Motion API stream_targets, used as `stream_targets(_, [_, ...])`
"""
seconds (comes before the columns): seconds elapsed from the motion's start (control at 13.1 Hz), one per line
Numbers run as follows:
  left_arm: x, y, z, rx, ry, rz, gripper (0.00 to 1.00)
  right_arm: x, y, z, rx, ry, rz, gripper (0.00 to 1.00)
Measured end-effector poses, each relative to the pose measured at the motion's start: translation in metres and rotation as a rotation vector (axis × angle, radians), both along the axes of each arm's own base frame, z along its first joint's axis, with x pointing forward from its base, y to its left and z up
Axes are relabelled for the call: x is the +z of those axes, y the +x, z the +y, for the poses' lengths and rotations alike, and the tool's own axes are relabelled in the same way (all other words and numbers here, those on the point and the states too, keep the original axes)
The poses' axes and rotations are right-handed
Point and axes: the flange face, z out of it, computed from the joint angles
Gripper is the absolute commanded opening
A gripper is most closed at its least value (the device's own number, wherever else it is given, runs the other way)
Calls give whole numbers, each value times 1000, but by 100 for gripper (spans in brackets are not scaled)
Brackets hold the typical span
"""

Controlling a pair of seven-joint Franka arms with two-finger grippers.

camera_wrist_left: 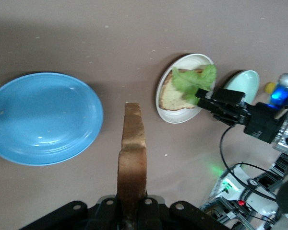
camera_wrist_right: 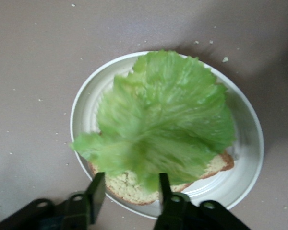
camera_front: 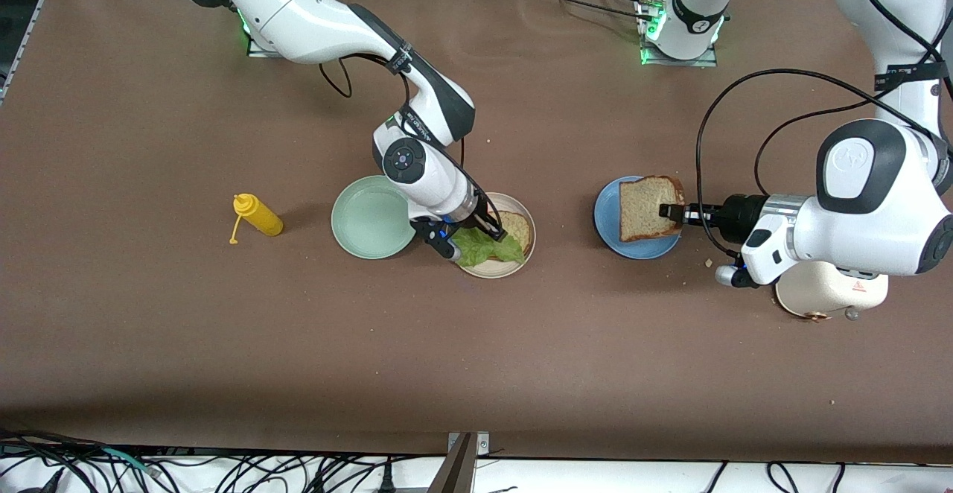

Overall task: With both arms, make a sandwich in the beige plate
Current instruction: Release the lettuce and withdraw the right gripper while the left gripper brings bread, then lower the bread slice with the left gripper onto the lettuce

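Observation:
The beige plate (camera_front: 521,261) holds a bread slice (camera_front: 516,229) with the green lettuce leaf (camera_front: 488,249) lying on it. My right gripper (camera_front: 495,232) is low over this plate with its fingers apart. In the right wrist view the lettuce (camera_wrist_right: 163,120) covers most of the bread (camera_wrist_right: 129,188), and the gripper (camera_wrist_right: 129,191) is open at the leaf's edge. My left gripper (camera_front: 668,212) is shut on the second bread slice (camera_front: 646,206) and holds it above the blue plate (camera_front: 607,217). In the left wrist view the gripper (camera_wrist_left: 132,211) holds the slice (camera_wrist_left: 132,158) edge-on, and the blue plate (camera_wrist_left: 43,117) is bare.
A mint green plate (camera_front: 368,219) sits beside the beige plate toward the right arm's end. A yellow squeeze bottle (camera_front: 257,215) lies farther toward that end. A cream appliance (camera_front: 830,292) stands under the left arm. Crumbs lie near the blue plate.

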Motion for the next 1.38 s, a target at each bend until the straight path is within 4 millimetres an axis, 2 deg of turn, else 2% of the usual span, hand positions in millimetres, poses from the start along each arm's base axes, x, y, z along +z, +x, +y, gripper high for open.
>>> stream_targets(0.15, [-9, 3, -2, -27, -105, -26, 0, 13, 4, 1, -9, 7, -4, 100])
stream_targets(0.23, [-19, 5, -6, -45, -167, -40, 0, 27, 7, 0, -2, -1, 5, 100])
stream_targets(0.38, [-44, 9, -16, -83, -281, -65, 0, 74, 13, -15, 24, -36, 28, 100])
stream_targets(0.54, [-64, 11, -27, -84, -371, -67, 0, 130, 21, -51, 103, -92, 49, 100])
stream_targets(0.77, [-76, 15, -43, -49, -486, -80, 0, 203, 33, -138, 254, -168, 84, 100])
stream_targets(0.92, [-83, 19, -59, -4, -524, -99, 0, 238, 41, -210, 298, -207, 110, 100])
stream_targets(0.99, [-88, 19, -71, 15, -539, -112, 0, 249, 46, -248, 300, -223, 112, 100])
stream_targets(1.15, [-102, 14, -98, 46, -550, -130, 0, 257, 56, -326, 360, -242, 87, 100])
stream_targets(1.3, [-114, 8, -123, 74, -568, -154, 0, 253, 61, -400, 452, -251, 63, 100])
stream_targets(1.38, [-121, 3, -133, 77, -575, -171, 0, 249, 60, -431, 487, -255, 60, 100])
